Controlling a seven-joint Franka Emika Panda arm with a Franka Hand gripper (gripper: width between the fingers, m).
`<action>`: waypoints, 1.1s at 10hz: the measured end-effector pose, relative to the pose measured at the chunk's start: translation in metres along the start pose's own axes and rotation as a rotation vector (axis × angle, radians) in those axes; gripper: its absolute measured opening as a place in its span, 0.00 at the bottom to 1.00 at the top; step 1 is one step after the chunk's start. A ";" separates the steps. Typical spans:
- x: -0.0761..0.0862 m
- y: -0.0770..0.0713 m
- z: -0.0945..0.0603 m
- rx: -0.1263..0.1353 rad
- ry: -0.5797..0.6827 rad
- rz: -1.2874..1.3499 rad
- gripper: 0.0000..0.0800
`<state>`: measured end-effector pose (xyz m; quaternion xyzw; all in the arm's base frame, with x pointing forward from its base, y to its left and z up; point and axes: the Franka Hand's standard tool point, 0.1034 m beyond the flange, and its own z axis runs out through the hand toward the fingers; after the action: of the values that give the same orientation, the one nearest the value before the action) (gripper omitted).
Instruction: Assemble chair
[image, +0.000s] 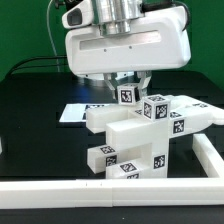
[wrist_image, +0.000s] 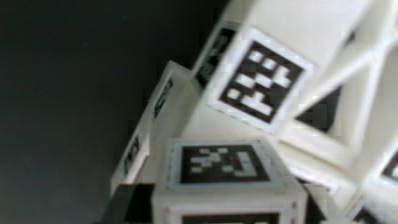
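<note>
The chair (image: 140, 130) is a stack of glossy white tagged pieces in the middle of the black table: it lies on its side, its four legs pointing to the exterior view's left and its backrest to the right. My gripper (image: 127, 88) hangs straight over its top, jaws closed on a small tagged block (image: 127, 96) that sits on the chair. In the wrist view this block (wrist_image: 222, 165) fills the gap between my dark fingers (wrist_image: 128, 200). Other tagged chair pieces (wrist_image: 267, 80) lie close behind it. I cannot tell whether the block is seated in the chair.
The marker board (image: 75, 112) lies flat behind the chair, on the exterior view's left. A long white border rail (image: 110, 190) runs along the front and up the exterior view's right side (image: 212, 158). Cables lie at the back left.
</note>
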<state>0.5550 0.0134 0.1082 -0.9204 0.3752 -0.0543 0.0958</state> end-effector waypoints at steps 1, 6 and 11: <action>0.000 0.000 0.000 0.021 -0.006 0.102 0.33; -0.001 -0.006 -0.002 0.015 -0.029 -0.141 0.68; -0.007 -0.011 0.001 -0.014 -0.082 -0.670 0.81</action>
<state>0.5577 0.0258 0.1092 -0.9946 0.0481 -0.0433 0.0814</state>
